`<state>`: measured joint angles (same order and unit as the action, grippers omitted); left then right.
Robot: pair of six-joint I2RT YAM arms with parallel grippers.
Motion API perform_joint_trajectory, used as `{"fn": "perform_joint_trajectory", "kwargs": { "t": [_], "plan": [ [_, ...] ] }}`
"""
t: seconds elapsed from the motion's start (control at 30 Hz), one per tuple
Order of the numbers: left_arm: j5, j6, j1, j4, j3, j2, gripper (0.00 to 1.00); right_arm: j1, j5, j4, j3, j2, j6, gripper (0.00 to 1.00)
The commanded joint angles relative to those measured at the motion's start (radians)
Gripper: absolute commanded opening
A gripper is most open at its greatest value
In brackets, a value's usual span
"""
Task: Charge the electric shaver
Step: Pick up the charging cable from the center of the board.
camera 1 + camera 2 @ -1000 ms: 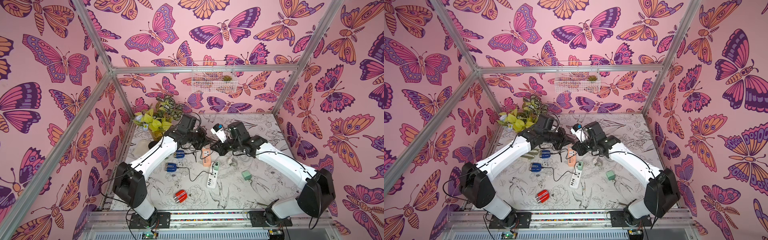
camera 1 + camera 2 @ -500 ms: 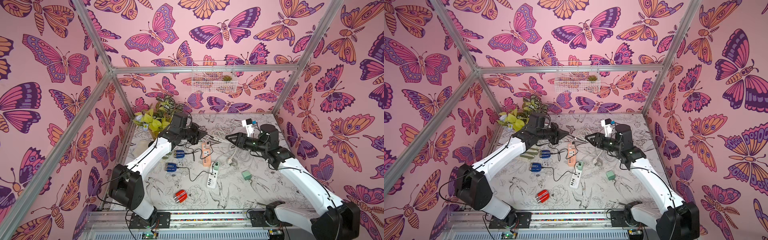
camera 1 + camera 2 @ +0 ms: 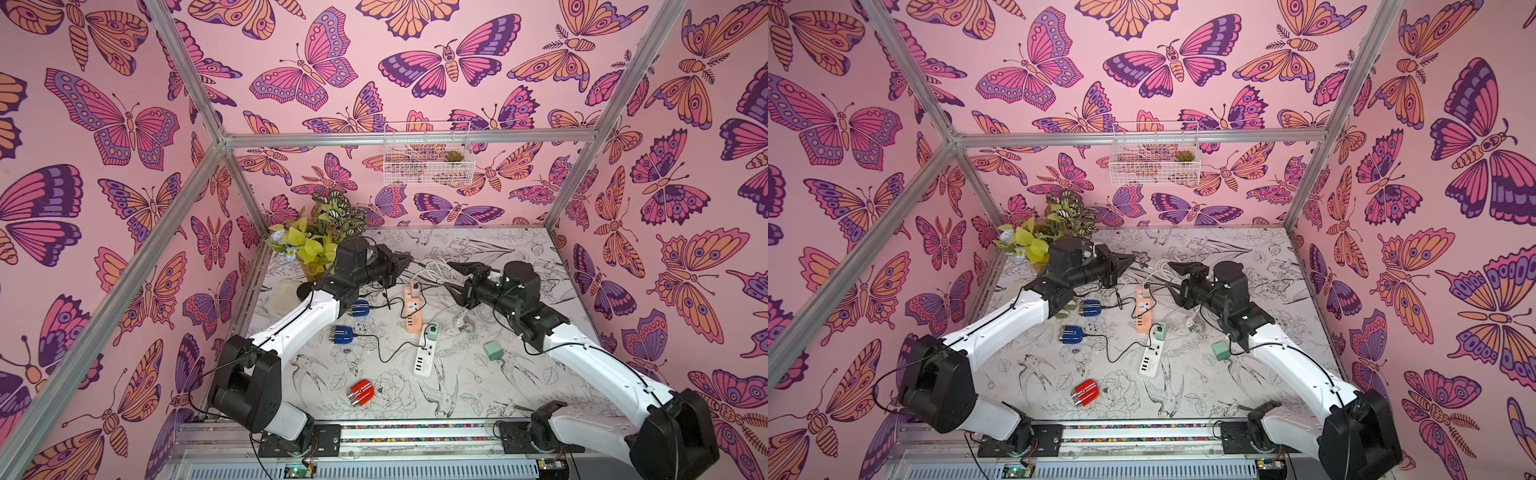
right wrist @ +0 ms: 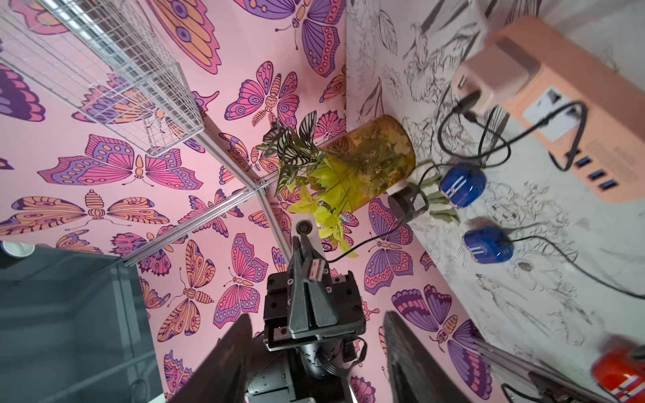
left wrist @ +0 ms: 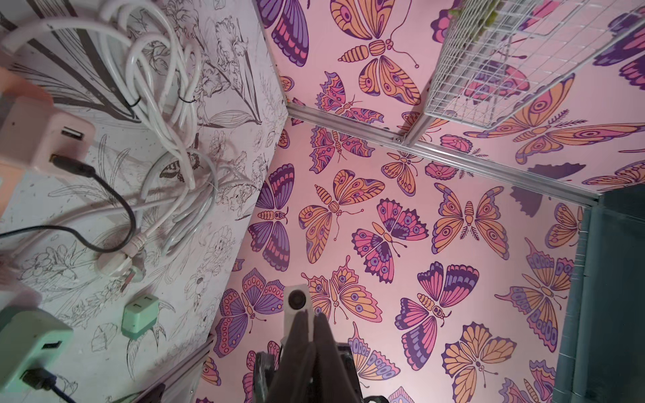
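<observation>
Two blue electric shavers (image 3: 359,309) (image 3: 343,334) lie left of the orange power strip (image 3: 413,309), each with a black cable. A red shaver (image 3: 361,392) lies alone near the front. My left gripper (image 3: 409,259) (image 5: 311,315) hovers behind the strip, shut on a USB plug (image 4: 314,270) that pokes out past its fingertips, with a black cable (image 4: 352,249) trailing down. I cannot trace where that cable ends. My right gripper (image 3: 449,275) (image 4: 316,315) faces it from the right, open and empty.
A white power strip (image 3: 426,357) holds a green adapter (image 3: 432,331), and another green adapter (image 3: 492,350) lies loose to its right. A white cable coil (image 3: 434,268) sits behind the grippers. A plant jar (image 3: 313,253) fills the back left corner, and a wire basket (image 3: 428,160) hangs on the back wall.
The grippers were close together over the orange strip. The right one has opened and drawn back right. The left stayed shut, rose and moved toward the back wall.
</observation>
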<state>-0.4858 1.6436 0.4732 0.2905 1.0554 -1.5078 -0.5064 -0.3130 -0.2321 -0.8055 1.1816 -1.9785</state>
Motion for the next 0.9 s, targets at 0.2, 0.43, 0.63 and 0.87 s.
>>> {"fn": "perform_joint_trajectory", "kwargs": {
  "t": [0.2, 0.43, 0.63, 0.87],
  "plan": [
    [0.068, 0.017, 0.031, 0.252, -0.083, 0.011, 0.0, -0.076, 0.154, -0.192, -0.038, 0.133, -0.231, 0.54],
    [0.069, 0.025, 0.045, 0.26, -0.104, 0.015, 0.0, -0.077, 0.196, -0.303, -0.064, 0.21, -0.263, 0.39],
    [0.075, 0.025, 0.047, 0.258, -0.112, 0.011, 0.0, -0.085, 0.193, -0.317, -0.088, 0.229, -0.27, 0.3],
    [0.077, 0.028, 0.047, 0.257, -0.104, 0.006, 0.0, -0.085, 0.189, -0.292, -0.067, 0.221, -0.267, 0.06]
  ]
}}
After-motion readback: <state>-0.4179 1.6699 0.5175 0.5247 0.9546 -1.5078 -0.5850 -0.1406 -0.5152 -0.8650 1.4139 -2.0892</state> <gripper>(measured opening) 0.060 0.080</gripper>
